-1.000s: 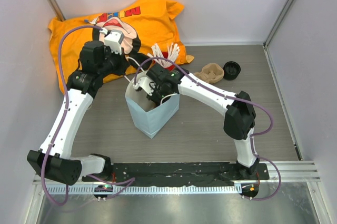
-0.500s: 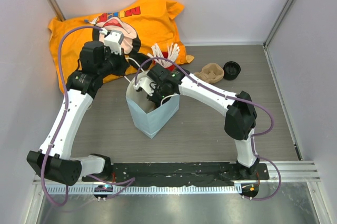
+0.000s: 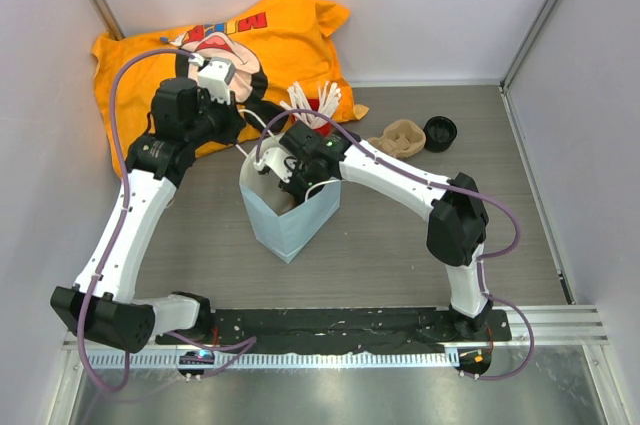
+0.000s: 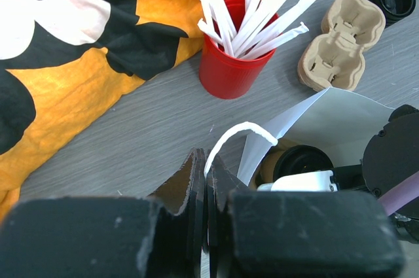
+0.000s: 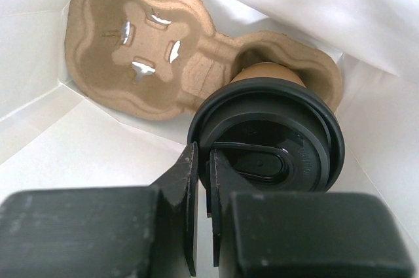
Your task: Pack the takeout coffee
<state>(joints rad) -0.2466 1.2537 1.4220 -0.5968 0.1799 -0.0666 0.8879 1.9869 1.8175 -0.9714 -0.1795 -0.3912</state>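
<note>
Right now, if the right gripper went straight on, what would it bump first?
The right gripper would meet the black lid of the coffee cup; it seems to be pinching the rim.

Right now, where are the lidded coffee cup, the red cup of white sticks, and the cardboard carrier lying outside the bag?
takeout coffee (image 5: 288,121), right wrist view, on its black lid.
red cup (image 4: 226,78), left wrist view, on its side wall.
cardboard carrier (image 4: 342,41), left wrist view, between its two wells.
</note>
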